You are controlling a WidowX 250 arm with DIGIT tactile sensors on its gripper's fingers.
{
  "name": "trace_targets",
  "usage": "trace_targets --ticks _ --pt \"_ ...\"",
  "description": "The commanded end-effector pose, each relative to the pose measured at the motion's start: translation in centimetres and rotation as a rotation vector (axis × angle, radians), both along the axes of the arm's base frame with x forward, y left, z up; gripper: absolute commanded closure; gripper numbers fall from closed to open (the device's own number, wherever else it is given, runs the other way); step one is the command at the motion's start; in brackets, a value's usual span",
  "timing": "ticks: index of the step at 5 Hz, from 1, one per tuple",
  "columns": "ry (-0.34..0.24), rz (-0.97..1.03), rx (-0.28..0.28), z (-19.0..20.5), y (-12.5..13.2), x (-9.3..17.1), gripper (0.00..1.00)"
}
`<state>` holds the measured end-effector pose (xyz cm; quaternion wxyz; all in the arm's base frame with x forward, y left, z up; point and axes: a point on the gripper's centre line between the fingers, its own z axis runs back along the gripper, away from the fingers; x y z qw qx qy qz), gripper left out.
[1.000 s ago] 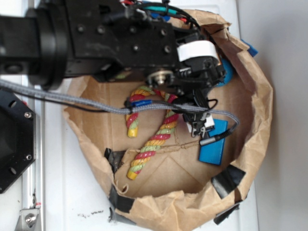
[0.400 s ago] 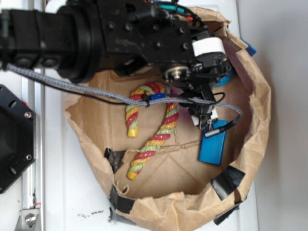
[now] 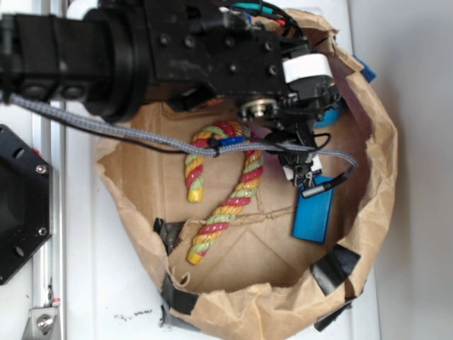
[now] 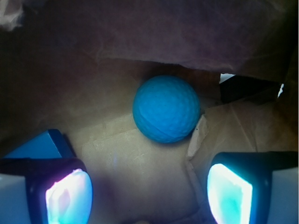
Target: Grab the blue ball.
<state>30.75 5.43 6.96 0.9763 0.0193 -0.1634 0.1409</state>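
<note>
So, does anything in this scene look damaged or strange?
The paper bag that serves as a bin looks rough: its rim is crumpled and torn, patched with black tape. Otherwise nothing stands out; the blue ball sits intact against the bag wall, ahead of the open gripper.

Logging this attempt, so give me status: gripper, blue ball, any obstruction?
Gripper open, nothing held. Blue ball ahead between the fingers, against the paper bag wall, untouched. Blue block off to one side; path clear.
</note>
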Motion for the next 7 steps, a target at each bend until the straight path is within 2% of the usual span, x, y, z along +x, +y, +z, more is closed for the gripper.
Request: trace_targets --ticks 1,2,3,5,7 --pt "-0.153 0.064 0.062 1.4 0.5 0.6 0.0" --pt "-0.162 0.025 0.007 2.4 0.5 -0.3 0.0" --pt "-0.191 -0.019 -0.023 3.0 0.3 -2.0 0.0" --pt "-0.213 -0.005 -0.023 3.5 0.1 -3.6 0.0" --pt "-0.194 0.039 0.014 2.3 -0.5 -2.3 0.0"
